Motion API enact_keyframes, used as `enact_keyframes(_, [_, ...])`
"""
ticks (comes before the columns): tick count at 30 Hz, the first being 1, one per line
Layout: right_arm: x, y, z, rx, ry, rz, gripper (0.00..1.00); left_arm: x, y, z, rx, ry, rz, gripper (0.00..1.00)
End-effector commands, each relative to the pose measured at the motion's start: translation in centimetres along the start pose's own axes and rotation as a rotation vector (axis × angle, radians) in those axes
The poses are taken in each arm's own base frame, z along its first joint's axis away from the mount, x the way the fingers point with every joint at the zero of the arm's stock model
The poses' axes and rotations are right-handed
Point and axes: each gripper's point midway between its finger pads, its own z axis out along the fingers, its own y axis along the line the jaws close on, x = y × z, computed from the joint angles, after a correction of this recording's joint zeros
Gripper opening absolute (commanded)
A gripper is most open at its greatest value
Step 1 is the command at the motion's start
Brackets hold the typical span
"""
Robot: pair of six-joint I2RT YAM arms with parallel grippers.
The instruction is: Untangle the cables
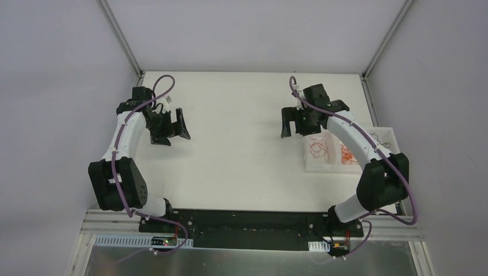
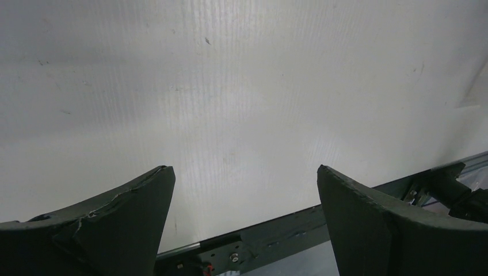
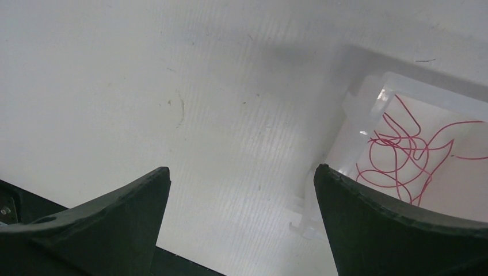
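Thin red-orange cables (image 1: 318, 148) lie in curly loops in the left compartment of a clear plastic tray (image 1: 309, 164) at the table's right. More red-orange cables (image 1: 346, 154) lie in the middle compartment, and a thin black strand (image 1: 377, 138) lies in the right one. In the right wrist view the red loops (image 3: 403, 152) lie inside the tray just right of my right finger. My right gripper (image 1: 294, 125) is open and empty, above the table just left of the tray. My left gripper (image 1: 171, 127) is open and empty over bare table at the left.
The tray's wall (image 3: 357, 109) stands beside my right gripper (image 3: 241, 172). The left wrist view shows my left gripper (image 2: 246, 171) above the white table (image 2: 230, 86) with the black base rail (image 2: 299, 227) at the near edge. Grey walls and metal posts frame the table's far corners.
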Motion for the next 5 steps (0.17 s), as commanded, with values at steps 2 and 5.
enact_keyframes(2, [-2.36, 0.46, -2.70, -0.003, -0.152, 0.013, 0.99, -1.63, -0.89, -0.23, 0.000, -0.058, 0.017, 0.99])
enact_keyframes(5, [-2.20, 0.15, -3.05, 0.000, -0.162, 0.023, 0.99, -1.68, -1.36, -0.38, 0.001, -0.071, 0.043, 0.99])
